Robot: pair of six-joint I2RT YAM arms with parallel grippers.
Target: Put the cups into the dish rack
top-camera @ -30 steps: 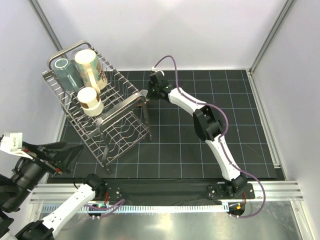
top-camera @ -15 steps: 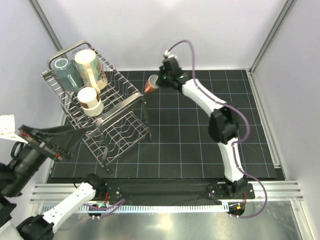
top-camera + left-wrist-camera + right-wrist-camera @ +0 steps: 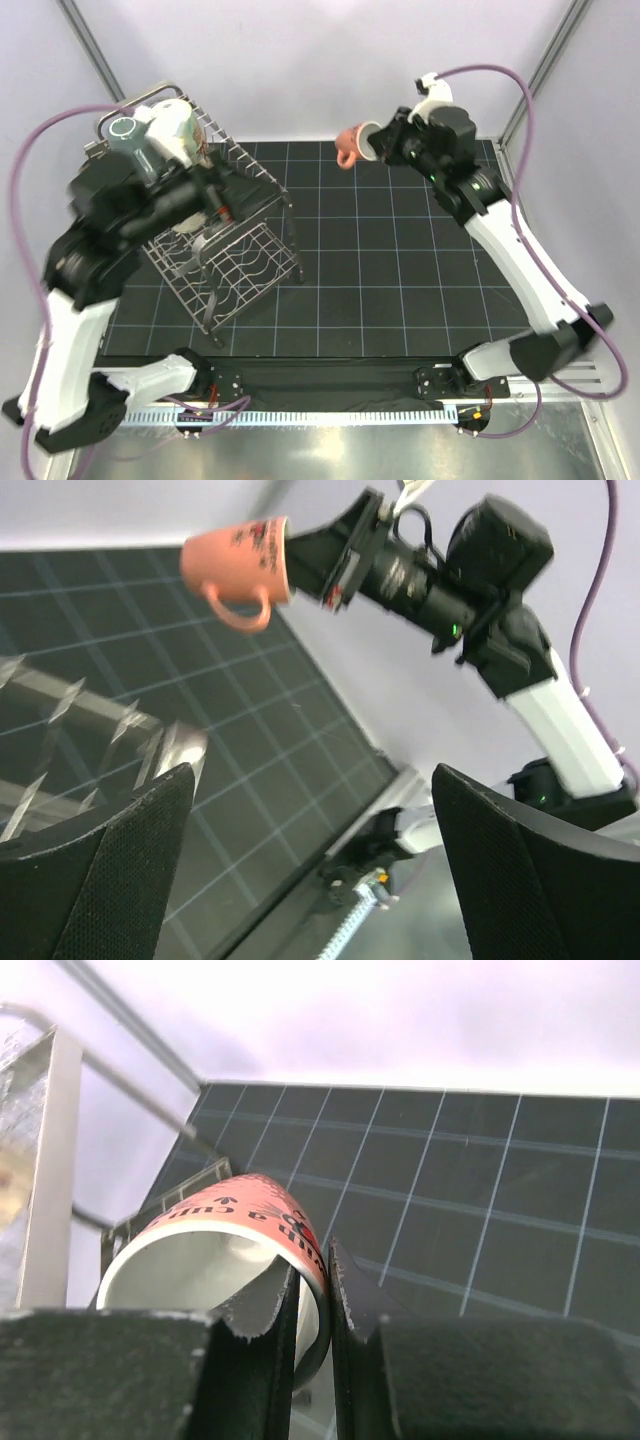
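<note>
Carrying phase: right fingers (image 3: 336, 1285) are clamped on the rim of the salmon-pink mug (image 3: 352, 143), one finger inside the mouth and one outside on the wall, gap only wall-thick. Mug is airborne on its side, up and to the right of the dish rack (image 3: 262, 262), well apart from it. Its mouth faces back at the wrist, and the handle is on the underside in the left wrist view. Rim pinch makes sense: it leaves body and handle free, so the mug can go down between the rods without the fingers fouling the wire. Left fingers (image 3: 110, 870) are spread wide with nothing between them. That arm hangs over the middle of the dish rack with its camera looking out at the mug. It's moving in, whether to steady the rack or for something else, can't tell which. Count: one dish rack, sitting on the counter (image 3: 400, 260). Cups visible: four. One pink in the air, plus three already in the dish rack, the grey-teal tumbler (image 3: 125, 135) and the cream mug (image 3: 176, 128), just beside each other, and a white cup partly under the left arm. Left arm covers the rack's middle, so the white cup there is partly hidden; no other cup in sight. Bare rods show at the near-right end of the dish rack, the likely slot. Risk: thin rim grip, so the mug could pivot when tilted.
</note>
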